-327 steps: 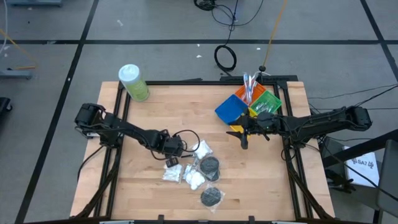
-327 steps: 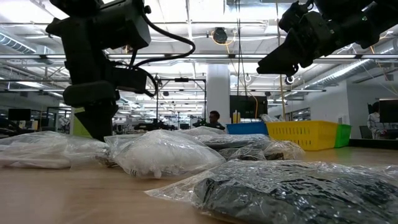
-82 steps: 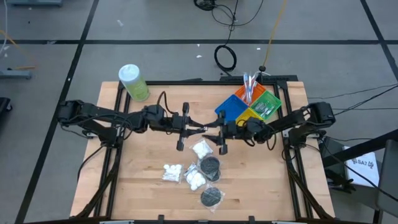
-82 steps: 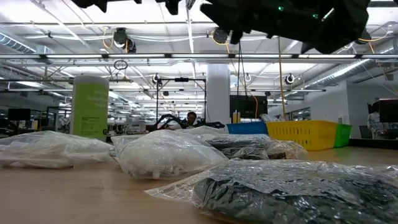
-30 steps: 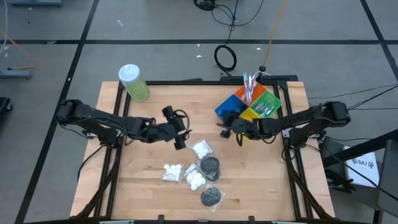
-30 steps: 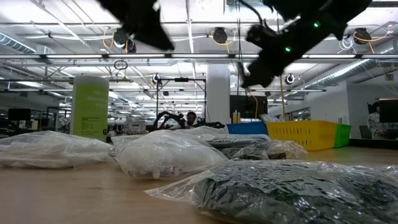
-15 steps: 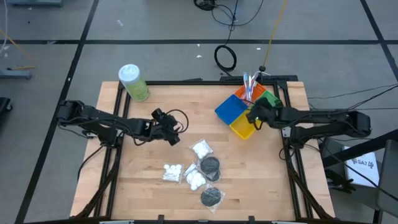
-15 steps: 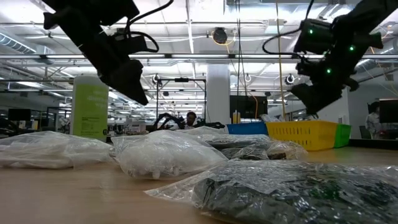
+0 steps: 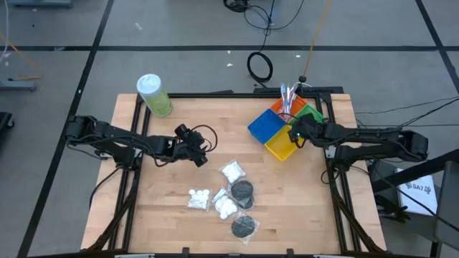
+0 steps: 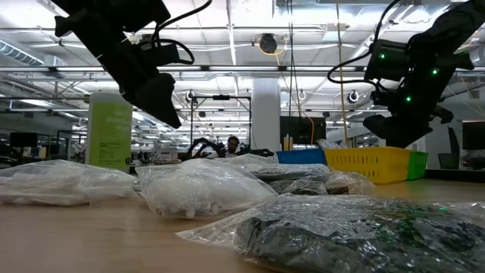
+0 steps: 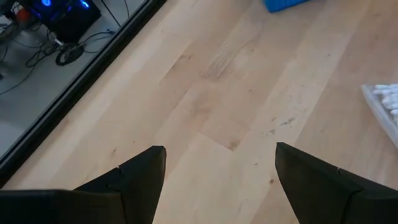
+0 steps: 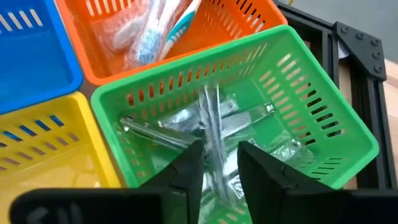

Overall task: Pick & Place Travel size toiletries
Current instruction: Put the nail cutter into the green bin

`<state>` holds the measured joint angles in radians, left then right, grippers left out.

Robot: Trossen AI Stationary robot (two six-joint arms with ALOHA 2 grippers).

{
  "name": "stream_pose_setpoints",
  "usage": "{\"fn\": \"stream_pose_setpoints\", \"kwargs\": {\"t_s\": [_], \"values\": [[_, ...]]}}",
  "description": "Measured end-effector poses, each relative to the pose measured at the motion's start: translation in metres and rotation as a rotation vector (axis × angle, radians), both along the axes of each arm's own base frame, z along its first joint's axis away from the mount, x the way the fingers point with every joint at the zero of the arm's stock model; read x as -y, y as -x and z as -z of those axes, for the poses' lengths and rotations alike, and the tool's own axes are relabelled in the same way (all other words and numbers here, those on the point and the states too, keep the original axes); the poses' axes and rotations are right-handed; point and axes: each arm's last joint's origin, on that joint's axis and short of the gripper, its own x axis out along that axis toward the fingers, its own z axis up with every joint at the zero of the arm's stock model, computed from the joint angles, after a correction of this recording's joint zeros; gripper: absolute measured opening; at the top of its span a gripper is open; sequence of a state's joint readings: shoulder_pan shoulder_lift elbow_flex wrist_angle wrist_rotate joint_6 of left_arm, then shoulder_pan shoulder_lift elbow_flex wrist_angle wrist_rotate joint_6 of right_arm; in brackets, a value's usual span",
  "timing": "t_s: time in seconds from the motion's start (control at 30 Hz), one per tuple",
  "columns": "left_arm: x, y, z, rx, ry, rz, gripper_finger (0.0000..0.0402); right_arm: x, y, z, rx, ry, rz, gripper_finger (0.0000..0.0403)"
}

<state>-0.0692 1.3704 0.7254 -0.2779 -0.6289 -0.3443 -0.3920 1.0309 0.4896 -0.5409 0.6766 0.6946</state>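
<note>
Toiletries left to sort are the crinkly bags in the middle of the desk (image 9: 165,215): three bags of cotton balls (image 9: 232,172) and two black discs (image 9: 243,191), all bunched close together, some touching. From what I can tell these will be super light and squishy, and the plastic looks slippery, so I'd pinch a loose edge or corner of a bag rather than squeeze the middle. The discs look flatter and stiffer, so probably grab the film there too.

My right end effector (image 12: 214,163) is hanging right over the green basket (image 12: 311,112), fingers only a narrow gap apart. Silver tubes (image 12: 211,124) lie in the basket and show through the gap; I can't tell if it's actually pinching one or has just let go. Toothbrushes (image 12: 155,28) sit in the orange basket (image 12: 249,18) next door.

My left end effector (image 11: 221,174) is spread wide, empty, hovering over bare wood a little way from the pile, one cotton bag (image 11: 385,102) just at the edge of its view.
</note>
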Motion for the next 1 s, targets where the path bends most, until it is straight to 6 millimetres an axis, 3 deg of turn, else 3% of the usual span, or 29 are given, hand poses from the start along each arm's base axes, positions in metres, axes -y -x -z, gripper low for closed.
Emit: {"fn": "stream_pose_setpoints", "kwargs": {"t_s": [0.33, 0.43, 0.57, 0.73, 0.87, 1.0], "values": [[0.000, 0.000, 0.000, 0.030, 0.031, -0.031, 0.0294, -0.001, -0.008, -0.012, 0.085, 0.093, -0.069, 0.0149], [0.002, -0.002, 0.000, 0.058, 0.101, -0.007, 0.0294, -0.006, -0.018, -0.028, 0.195, 0.166, -0.217, 0.0160], [0.007, -0.009, -0.002, 0.109, 0.242, 0.115, 0.0294, -0.022, -0.038, -0.053, 0.431, 0.218, -0.541, 0.0163], [0.032, -0.018, 0.009, 0.083, 0.433, 0.349, 0.0294, -0.047, -0.054, -0.072, 0.636, 0.236, -0.901, 0.0159], [0.057, -0.023, 0.021, 0.014, 0.570, 0.383, 0.0294, -0.057, -0.060, -0.070, 0.636, 0.238, -0.962, 0.0156], [0.076, -0.037, 0.029, -0.040, 0.597, 0.365, 0.0294, -0.061, -0.066, -0.062, 0.598, 0.206, -0.986, 0.0155]]}}
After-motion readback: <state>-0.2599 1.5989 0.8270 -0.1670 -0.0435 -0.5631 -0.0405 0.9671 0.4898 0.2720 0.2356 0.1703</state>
